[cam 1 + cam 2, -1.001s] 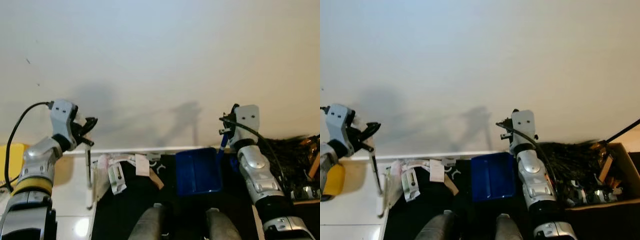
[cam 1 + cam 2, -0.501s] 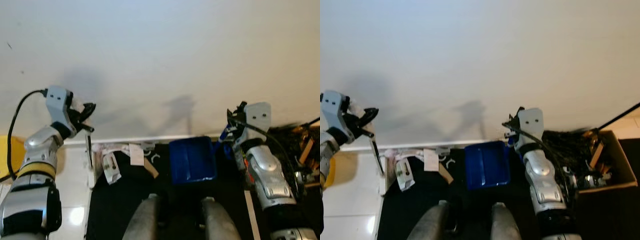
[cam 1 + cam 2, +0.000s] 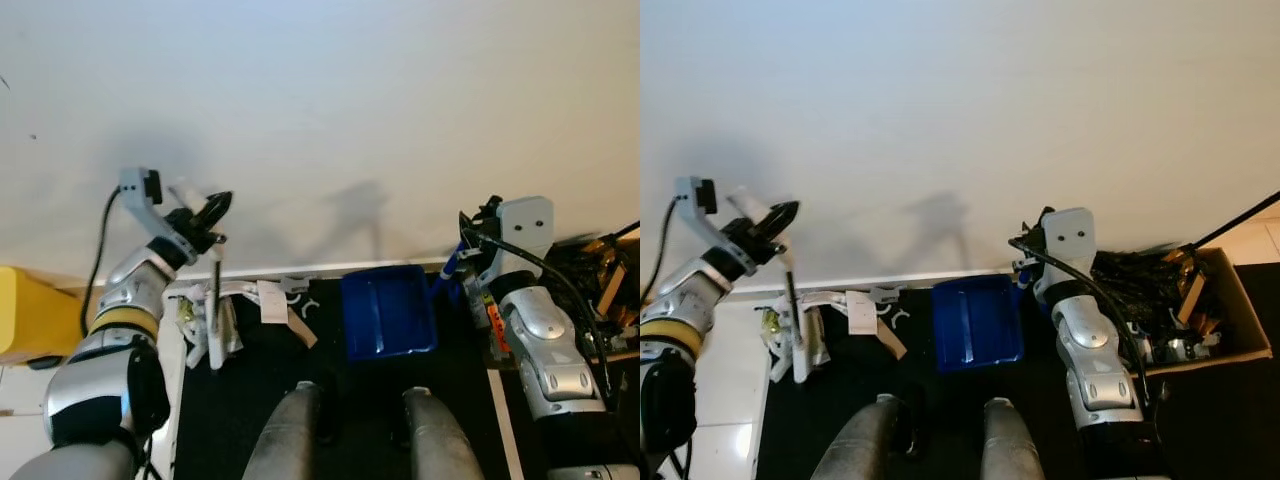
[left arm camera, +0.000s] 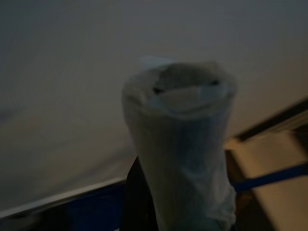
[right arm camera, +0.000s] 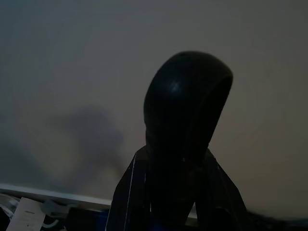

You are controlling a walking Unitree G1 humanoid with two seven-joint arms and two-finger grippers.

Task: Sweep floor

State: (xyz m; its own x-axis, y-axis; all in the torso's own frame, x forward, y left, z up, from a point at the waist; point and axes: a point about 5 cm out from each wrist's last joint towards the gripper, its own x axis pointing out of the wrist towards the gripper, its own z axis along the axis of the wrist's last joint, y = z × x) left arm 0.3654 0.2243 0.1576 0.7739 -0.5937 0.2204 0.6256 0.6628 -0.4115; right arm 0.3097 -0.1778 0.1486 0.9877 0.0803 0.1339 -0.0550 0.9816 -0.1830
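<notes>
The sweeping looks only partly done: scraps of paper and crumpled white litter lie on the black floor mat just below the left end effector, and none of it sits in the dustpan yet, whose blue tray looks bare. The left end effector is closed on the thin dark handle of a broom, which hangs straight down from the grip, its pale lower end resting among the litter close to the white baseboard. In the left wrist view the top of that handle shows as a rounded end wrapped in pale, wrinkled film. The right end effector is closed on the dustpan's blue handle, so the smooth, hard, rectangular plastic tray lies flat on the mat just beside and below it, toward the litter. The right wrist view shows a rounded, glossy black knob between the fingers. On the far side of the right end effector from the dustpan stands a brown cardboard box stuffed with tangled dark cables and oddments. What remains, I judge, is gathering the scraps into the tray.
</notes>
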